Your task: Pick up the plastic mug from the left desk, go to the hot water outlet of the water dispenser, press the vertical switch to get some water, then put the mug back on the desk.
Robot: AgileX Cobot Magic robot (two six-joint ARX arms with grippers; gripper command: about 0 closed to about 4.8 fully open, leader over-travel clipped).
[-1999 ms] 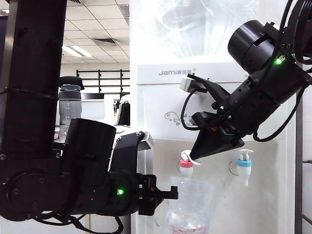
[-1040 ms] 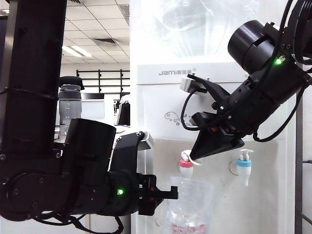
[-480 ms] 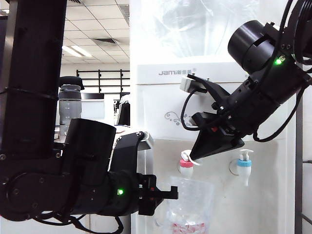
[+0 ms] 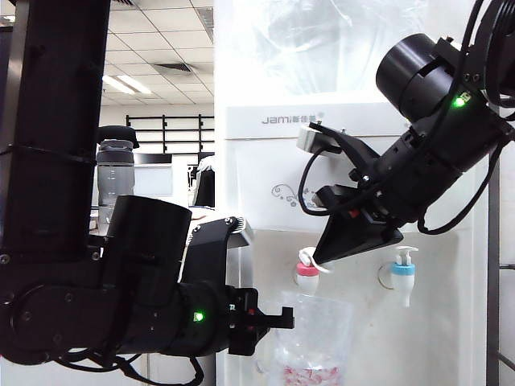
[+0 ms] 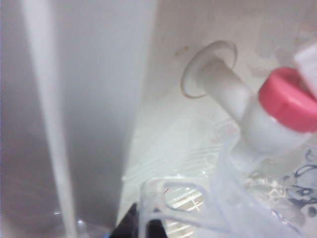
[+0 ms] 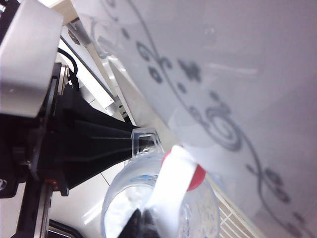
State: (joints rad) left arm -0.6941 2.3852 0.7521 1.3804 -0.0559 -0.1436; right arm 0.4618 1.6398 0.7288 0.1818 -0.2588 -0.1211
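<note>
The clear plastic mug [image 4: 315, 338] hangs under the hot water outlet [image 4: 306, 277], a white tap with a red collar on the white water dispenser [image 4: 282, 153]. My left gripper [image 4: 280, 320] is shut on the mug's thin handle [image 5: 171, 210], its dark fingertips [image 5: 130, 224] on either side of it. My right gripper [image 4: 319, 260] is shut, with its tips against the vertical switch [image 4: 305, 257]. In the right wrist view that white lever [image 6: 173, 184] stands over the mug's rim [image 6: 119, 191] beside the red collar [image 6: 199, 176]. The left desk is out of view.
A matching tap with a blue collar [image 4: 403, 271] sits to the right on the dispenser. A dark grey bottle [image 4: 115, 173] stands in the background at left. The left arm's black links [image 4: 56, 161] fill the left of the exterior view.
</note>
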